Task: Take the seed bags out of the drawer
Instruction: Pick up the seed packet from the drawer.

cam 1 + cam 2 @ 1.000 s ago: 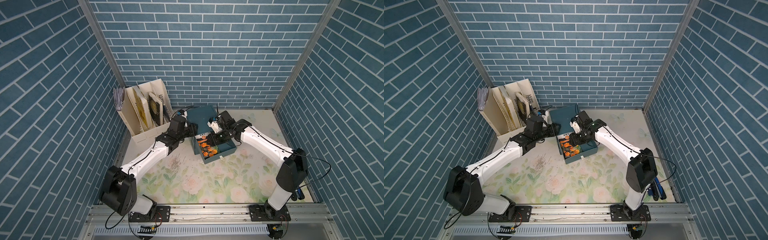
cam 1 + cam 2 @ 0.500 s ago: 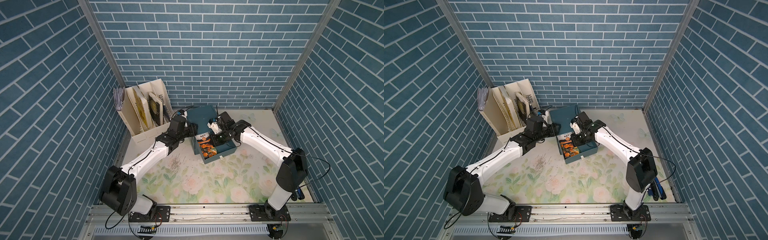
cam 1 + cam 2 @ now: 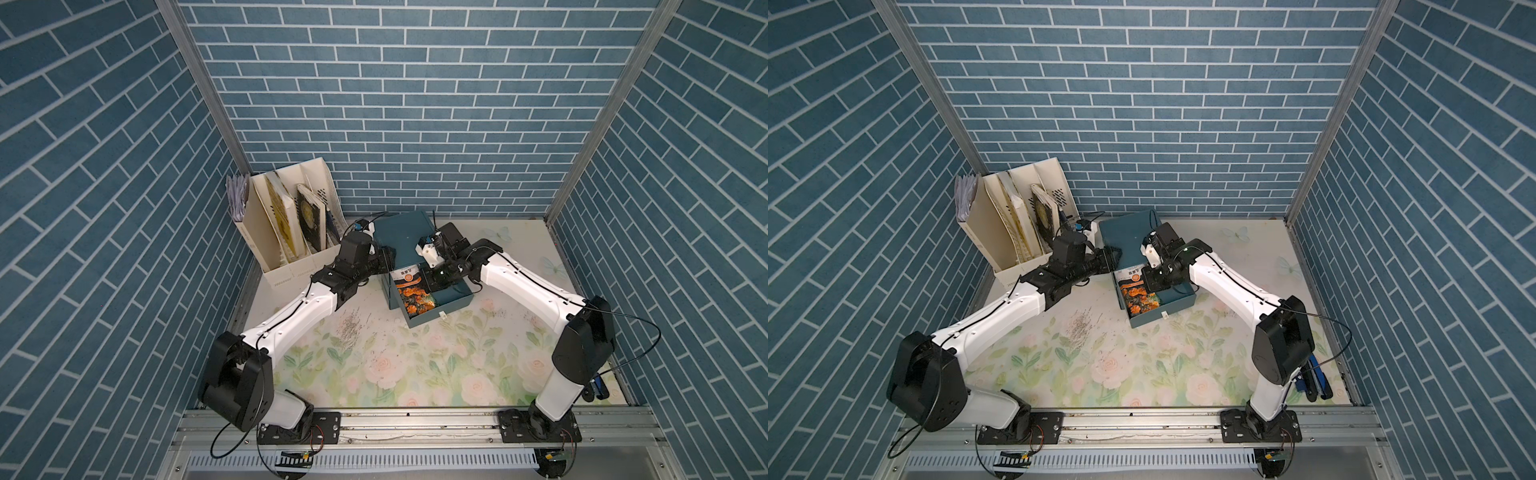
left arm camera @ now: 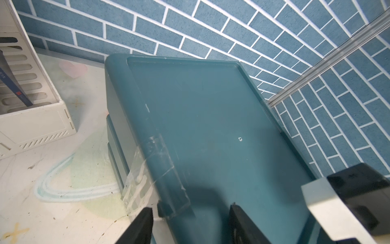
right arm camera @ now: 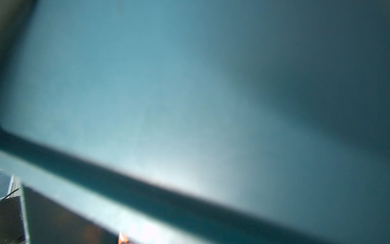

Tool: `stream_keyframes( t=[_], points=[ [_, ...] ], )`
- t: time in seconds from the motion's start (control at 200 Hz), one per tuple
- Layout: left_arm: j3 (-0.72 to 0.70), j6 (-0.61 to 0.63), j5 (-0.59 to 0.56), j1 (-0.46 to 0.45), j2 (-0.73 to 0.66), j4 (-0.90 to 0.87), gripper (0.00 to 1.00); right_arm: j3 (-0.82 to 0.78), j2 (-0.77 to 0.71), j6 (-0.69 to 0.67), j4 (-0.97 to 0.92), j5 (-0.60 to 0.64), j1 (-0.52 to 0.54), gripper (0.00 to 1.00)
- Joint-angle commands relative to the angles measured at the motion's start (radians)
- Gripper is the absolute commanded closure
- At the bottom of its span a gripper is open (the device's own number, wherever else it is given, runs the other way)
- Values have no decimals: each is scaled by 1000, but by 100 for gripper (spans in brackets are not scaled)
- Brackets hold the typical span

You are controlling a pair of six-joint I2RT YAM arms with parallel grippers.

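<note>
A teal drawer box (image 3: 401, 237) (image 3: 1125, 237) stands at the back of the mat, with its drawer (image 3: 453, 297) (image 3: 1177, 297) pulled out toward the front. One seed bag (image 3: 413, 297) (image 3: 1140, 297), dark with orange blooms and a white top, lies in the drawer's left half. My right gripper (image 3: 432, 279) (image 3: 1152, 282) reaches down into the drawer and is shut on that bag's upper right edge. The right wrist view is blurred teal with an orange fleck of the seed bag (image 5: 123, 238). My left gripper (image 3: 384, 264) (image 4: 192, 224) stands open astride the box's upper left edge (image 4: 211, 126). No other seed bag shows.
A cream file holder (image 3: 291, 232) with upright books stands at the back left, close to my left arm. Small dark specks (image 3: 353, 328) are scattered on the flowered mat in front of the drawer. A blue-black object (image 3: 1316, 378) lies by the right arm's base. Brick walls close three sides.
My right gripper's jaws have closed on the orange-bloom bag inside the drawer, and the bag's top has shifted slightly. The left arm has stayed on the box.
</note>
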Motion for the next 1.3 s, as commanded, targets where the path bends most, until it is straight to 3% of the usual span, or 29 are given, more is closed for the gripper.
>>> stream_keyframes(
  t=[0.0,1.29],
  points=[
    [2,25,-14,-5,-4,-91,38,47,-23,27,-61,20,-1,100],
    [21,53,-44,-5,1,-130,38,194,-229,68,-299,-20,-113,100]
  ],
)
